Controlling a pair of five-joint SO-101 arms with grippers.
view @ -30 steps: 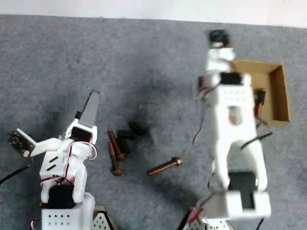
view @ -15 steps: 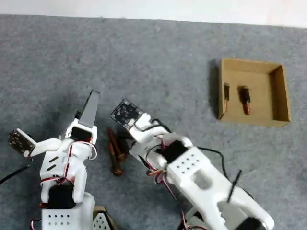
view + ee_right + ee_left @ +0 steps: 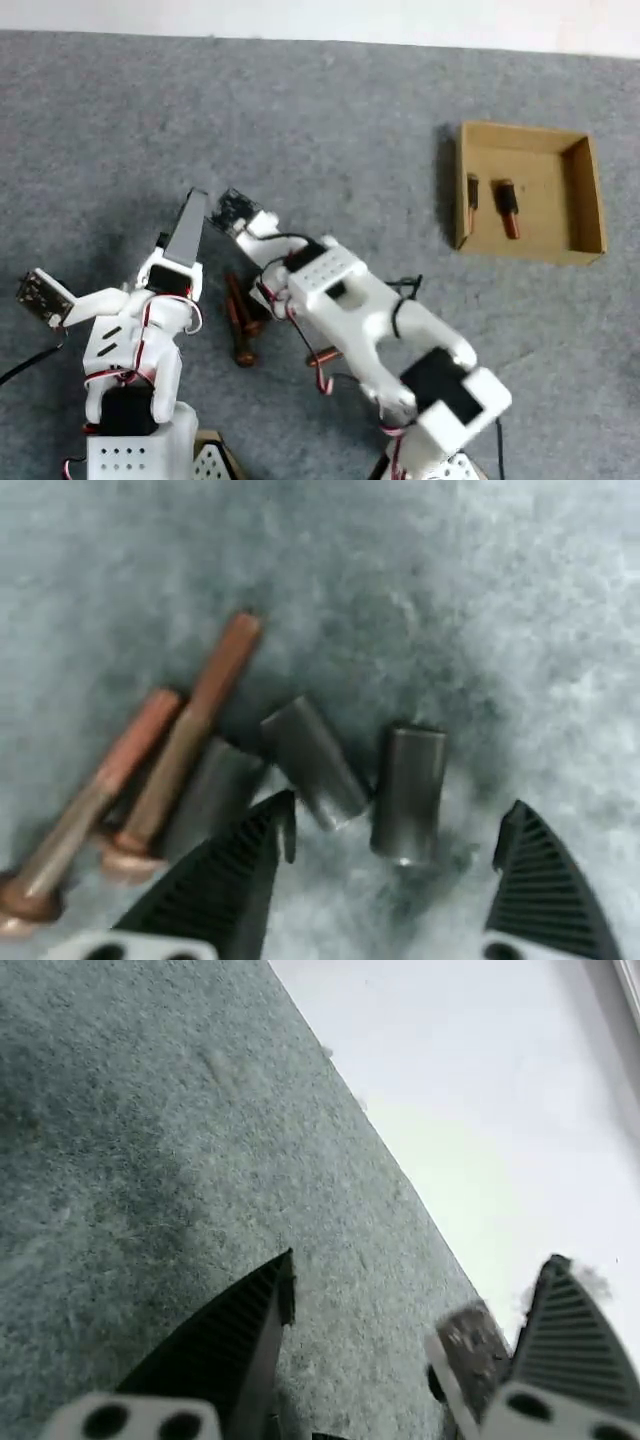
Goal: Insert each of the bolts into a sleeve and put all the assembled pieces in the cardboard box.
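Two copper bolts (image 3: 195,730) lie side by side on the grey mat with three dark sleeves (image 3: 310,760) next to them. My right gripper (image 3: 400,820) hangs open just above this pile, its fingers either side of one upright-looking sleeve (image 3: 410,790). From above, the right arm's wrist (image 3: 300,270) covers the sleeves, and the bolts (image 3: 236,310) show at its left. A third bolt (image 3: 325,357) peeks out under that arm. My left gripper (image 3: 420,1260) is open over bare mat, left of the pile (image 3: 188,232). The cardboard box (image 3: 585,190) holds two assembled pieces (image 3: 509,208).
The right arm's camera board (image 3: 235,210) sits close to the left gripper's grey finger (image 3: 192,215). The mat's far edge meets a white surface (image 3: 320,18). Open mat lies between the pile and the box.
The right arm has swung from above the cardboard box over to the pile of bolts and sleeves, and it now covers part of the lone bolt. The left arm has not moved.
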